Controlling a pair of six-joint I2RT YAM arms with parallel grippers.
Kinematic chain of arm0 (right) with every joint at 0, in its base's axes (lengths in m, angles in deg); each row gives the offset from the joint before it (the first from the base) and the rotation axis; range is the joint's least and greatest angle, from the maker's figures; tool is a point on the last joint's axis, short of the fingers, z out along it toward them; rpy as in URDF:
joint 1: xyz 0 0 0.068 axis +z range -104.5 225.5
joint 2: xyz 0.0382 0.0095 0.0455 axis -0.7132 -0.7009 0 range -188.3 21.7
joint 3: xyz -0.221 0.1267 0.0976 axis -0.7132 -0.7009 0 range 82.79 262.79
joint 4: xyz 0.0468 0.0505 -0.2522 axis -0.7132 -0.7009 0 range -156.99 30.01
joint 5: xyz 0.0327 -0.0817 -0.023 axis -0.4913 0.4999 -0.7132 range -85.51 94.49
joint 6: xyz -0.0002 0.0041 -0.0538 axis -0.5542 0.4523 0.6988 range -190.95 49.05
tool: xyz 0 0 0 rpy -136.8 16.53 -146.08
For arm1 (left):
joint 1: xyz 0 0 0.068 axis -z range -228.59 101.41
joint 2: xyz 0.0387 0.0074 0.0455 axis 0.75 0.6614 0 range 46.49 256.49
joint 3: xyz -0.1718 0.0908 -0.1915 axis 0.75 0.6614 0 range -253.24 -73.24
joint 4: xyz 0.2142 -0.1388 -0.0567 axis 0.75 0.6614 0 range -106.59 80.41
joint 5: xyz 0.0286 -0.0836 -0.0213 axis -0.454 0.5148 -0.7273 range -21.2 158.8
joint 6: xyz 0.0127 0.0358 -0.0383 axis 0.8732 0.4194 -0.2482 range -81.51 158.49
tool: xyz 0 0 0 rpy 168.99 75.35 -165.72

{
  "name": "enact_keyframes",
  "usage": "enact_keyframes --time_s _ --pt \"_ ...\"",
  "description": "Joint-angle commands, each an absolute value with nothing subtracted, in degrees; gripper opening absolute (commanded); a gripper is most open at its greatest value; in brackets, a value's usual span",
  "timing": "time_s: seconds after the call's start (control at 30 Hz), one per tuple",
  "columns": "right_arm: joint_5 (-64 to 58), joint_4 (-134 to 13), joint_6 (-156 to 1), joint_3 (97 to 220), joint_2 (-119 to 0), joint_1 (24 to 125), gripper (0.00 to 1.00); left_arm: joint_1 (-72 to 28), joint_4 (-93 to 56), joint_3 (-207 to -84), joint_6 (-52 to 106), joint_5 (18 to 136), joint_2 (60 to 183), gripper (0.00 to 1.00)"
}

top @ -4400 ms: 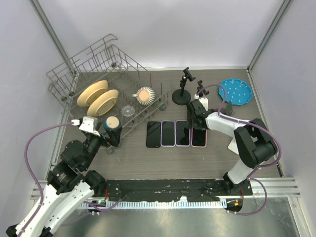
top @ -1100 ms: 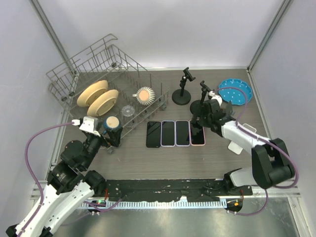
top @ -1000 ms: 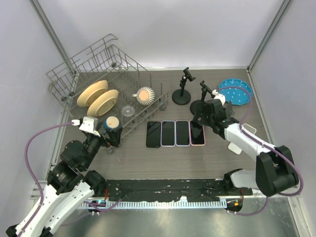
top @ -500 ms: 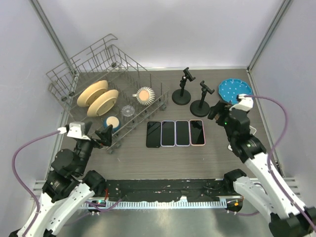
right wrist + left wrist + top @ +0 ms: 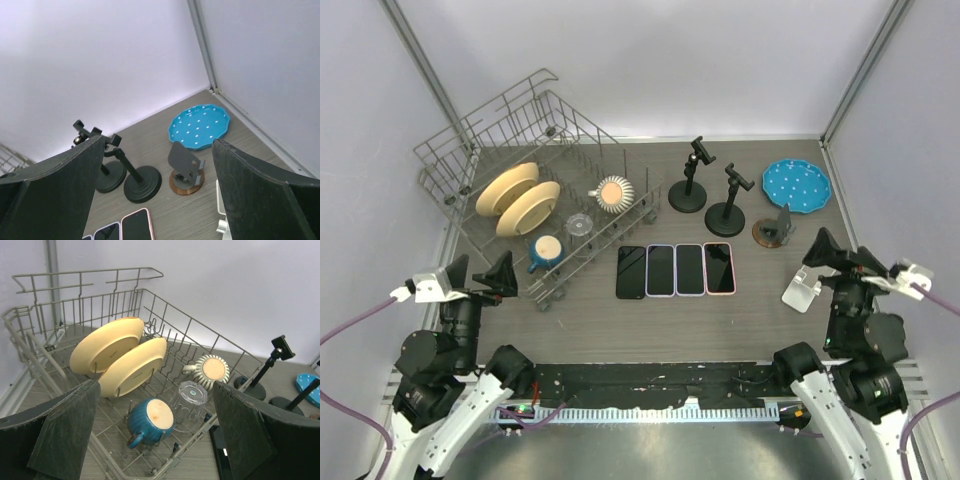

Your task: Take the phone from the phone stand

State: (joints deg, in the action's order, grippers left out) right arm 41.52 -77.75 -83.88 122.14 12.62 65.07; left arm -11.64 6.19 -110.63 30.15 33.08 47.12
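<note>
Left gripper and right gripper at near edge, jaws of both wide apart, empty.
Pink-cased phone flat on table, right end of four-phone row, just near of black phone stand; dish rack far left.
</note>
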Motion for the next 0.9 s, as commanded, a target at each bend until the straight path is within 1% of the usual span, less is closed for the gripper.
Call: enact_keyframes --time_s 0.0,0.1,0.23,0.43,0.87 --pt "46.58 -74.32 -81.06 118.3 19.39 65.36 0.94 -12.03 5.29 -111.83 30.31 29.69 45.18 1.0" --pt "47.2 -73.35 -81.06 116.81 21.51 65.36 0.95 -12.38 4.68 -110.77 30.93 30.92 43.94 1.0" --pt "46.94 -73.61 -80.8 116.28 21.52 65.45 0.95 -13.26 4.41 -110.42 30.75 31.62 43.94 1.0" --pt "51.77 -74.14 -81.33 116.45 21.52 65.36 0.95 -15.46 3.97 -109.54 30.23 32.41 43.95 1.0" --pt "49.22 -73.61 -81.15 115.49 21.52 63.52 0.94 -18.18 3.18 -109.54 30.05 35.13 44.03 1.0"
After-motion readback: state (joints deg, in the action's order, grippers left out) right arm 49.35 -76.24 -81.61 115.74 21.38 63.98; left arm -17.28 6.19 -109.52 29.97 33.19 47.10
